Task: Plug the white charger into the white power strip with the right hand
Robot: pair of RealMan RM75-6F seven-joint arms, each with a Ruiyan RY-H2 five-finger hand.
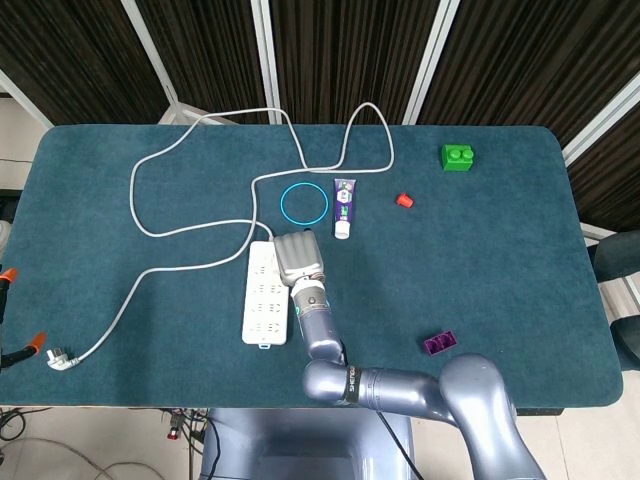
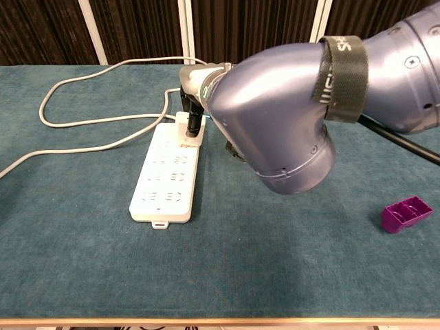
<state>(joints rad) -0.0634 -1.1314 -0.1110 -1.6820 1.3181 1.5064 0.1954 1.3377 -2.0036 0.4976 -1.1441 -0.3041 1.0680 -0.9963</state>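
The white power strip (image 1: 262,300) (image 2: 167,175) lies lengthwise on the teal table, left of centre. At its far end a small white charger (image 2: 184,130) stands upright on the strip. My right hand (image 1: 298,256) hovers over that end with its fingers curled downward. In the chest view, its dark fingers (image 2: 194,121) reach down over the charger's top. My own forearm (image 2: 295,103) hides most of the grip. The left hand shows only at the head view's left edge.
The strip's grey cable (image 1: 190,232) loops over the table's far left and ends in a plug (image 1: 60,357) near the front left edge. Just beyond the hand lie a blue ring (image 1: 304,204) and a toothpaste tube (image 1: 344,207). Also present: a red cap (image 1: 404,200), a green block (image 1: 458,157), a purple piece (image 1: 440,343) (image 2: 407,213).
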